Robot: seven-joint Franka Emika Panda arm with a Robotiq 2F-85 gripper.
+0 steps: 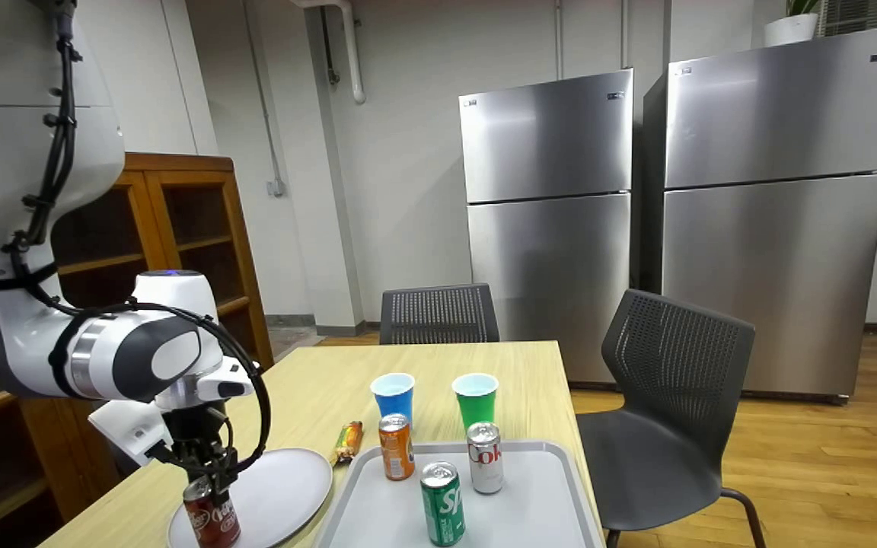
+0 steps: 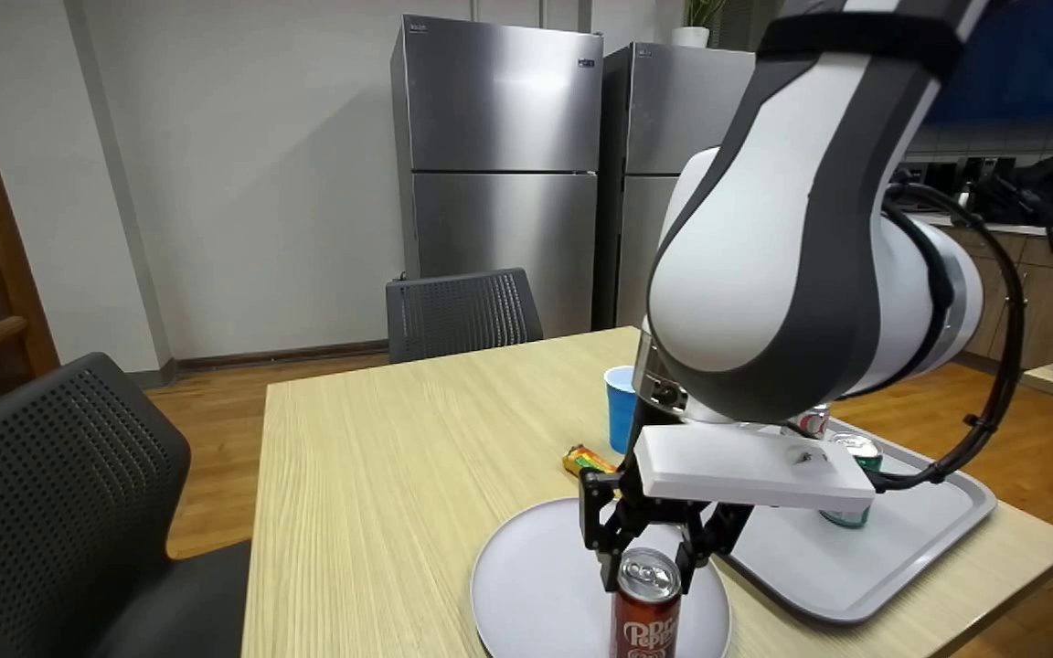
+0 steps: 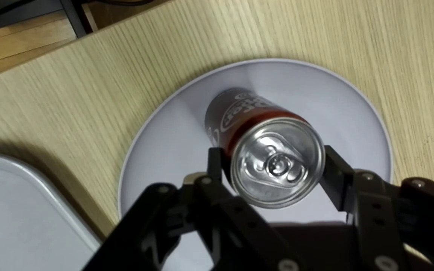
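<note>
A dark red Dr Pepper can (image 3: 239,113) stands upright on a pale grey-lavender round plate (image 3: 164,150). In the wrist view my gripper (image 3: 273,163) has its black fingers (image 3: 215,162) on either side of the can's top, seemingly touching it on both sides. The same can (image 2: 645,631) shows in both exterior views, near the lower edge, with its silver lid between the fingertips of the gripper (image 2: 650,576). From the side, the gripper (image 1: 214,483) partly covers the can (image 1: 212,524). The plate (image 2: 536,567) reaches out beyond the can all round.
Beside the plate lies a grey tray (image 1: 530,525) with an orange can (image 1: 397,445), a green Sprite can (image 1: 442,510) and a Diet Coke can (image 1: 486,460). Behind are a wrapped snack (image 1: 349,440), a blue cup (image 1: 393,392) and a green cup (image 1: 476,403). Chairs (image 1: 667,396) flank the table.
</note>
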